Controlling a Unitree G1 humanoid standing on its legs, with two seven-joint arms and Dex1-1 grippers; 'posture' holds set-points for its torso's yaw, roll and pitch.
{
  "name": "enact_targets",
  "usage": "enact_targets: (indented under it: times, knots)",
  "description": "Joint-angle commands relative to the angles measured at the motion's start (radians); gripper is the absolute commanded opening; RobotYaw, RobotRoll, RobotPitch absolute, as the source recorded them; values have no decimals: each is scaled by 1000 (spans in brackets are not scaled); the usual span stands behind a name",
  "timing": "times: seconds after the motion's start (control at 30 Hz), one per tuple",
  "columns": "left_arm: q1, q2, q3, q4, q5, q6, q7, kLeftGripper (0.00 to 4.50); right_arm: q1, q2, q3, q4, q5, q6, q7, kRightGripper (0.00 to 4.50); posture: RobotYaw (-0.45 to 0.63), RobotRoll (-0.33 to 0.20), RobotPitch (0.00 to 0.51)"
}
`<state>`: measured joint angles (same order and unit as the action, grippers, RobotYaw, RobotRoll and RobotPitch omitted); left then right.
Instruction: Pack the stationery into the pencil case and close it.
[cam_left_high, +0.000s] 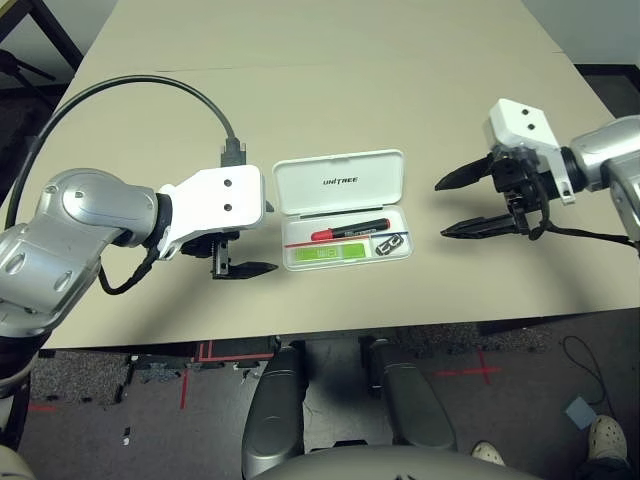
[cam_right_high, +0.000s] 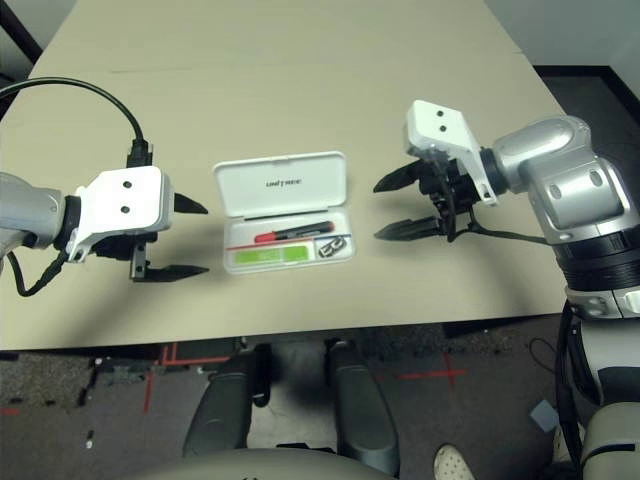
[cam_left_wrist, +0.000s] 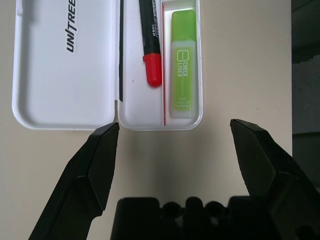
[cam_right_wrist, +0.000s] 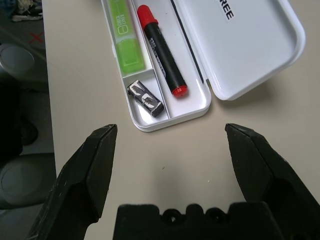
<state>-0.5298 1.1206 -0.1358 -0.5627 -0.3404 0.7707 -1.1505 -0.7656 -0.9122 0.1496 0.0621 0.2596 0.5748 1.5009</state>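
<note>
The white pencil case (cam_left_high: 340, 180) lies open mid-table, its "UNITREE" lid flat toward the far side. In its tray rest the red marker (cam_left_high: 349, 229), the lime-green-and-white bar (cam_left_high: 330, 254) and a tiny black-and-silver piece (cam_left_high: 391, 242). The wrist views show the same: marker (cam_right_wrist: 162, 51), green bar (cam_left_wrist: 183, 60), small piece (cam_right_wrist: 145, 99). My left gripper (cam_left_high: 256, 238) hovers open just left of the case with nothing in it. My right gripper (cam_left_high: 462, 204) stands open a short way to the right of the case, also holding nothing.
A black cable (cam_left_high: 130, 90) arcs from my left wrist over the tan table (cam_left_high: 330, 70). The table's front edge runs just below the case. Floor with red tape marks (cam_left_high: 480, 372) lies beneath. A person's shoe (cam_left_high: 606, 437) shows at the bottom right.
</note>
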Motion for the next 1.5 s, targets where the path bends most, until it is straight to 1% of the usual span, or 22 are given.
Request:
enact_targets:
  times: [0.03,0.2,0.23,0.3,0.43,0.47,0.6,0.7,0.83,1.0,1.23,1.5]
  knots:
    - [27,8,7,28,9,-18,5,4500,24,-33,-47,12,16,3,-28,4460,77,0,219]
    - [57,-1,12,74,18,-34,17,4500,44,-58,-67,9,34,6,-32,4460,72,0,223]
    - [62,-6,15,93,22,-38,24,4101,45,-60,-68,11,35,5,-34,4500,70,0,224]
    - [64,-15,19,123,26,-47,34,3524,44,-64,-68,16,36,2,-35,4500,69,0,225]
    - [48,-62,45,234,36,-66,86,1936,45,-74,-75,22,44,1,-38,4500,66,0,227]
    - [43,-72,50,258,41,-72,98,1470,47,-76,-76,22,46,1,-39,4500,66,0,227]
    - [15,-121,64,356,62,-82,155,38,53,-82,-78,19,53,2,-42,4500,61,0,229]
    - [-11,-158,70,415,76,-78,197,38,55,-83,-77,15,56,5,-47,4500,52,0,232]
    - [-72,-215,56,534,127,-91,270,38,63,-86,-76,4,63,10,-55,4500,48,0,235]
    - [-144,-297,38,621,145,-110,292,38,66,-91,-72,-4,67,16,-59,4500,42,0,236]
    - [-208,-401,0,702,170,-142,288,38,66,-91,-66,-13,70,20,-68,4500,29,0,237]
    - [-221,-457,-21,722,181,-163,275,38,70,-101,-67,-23,70,29,-70,4500,9,0,243]
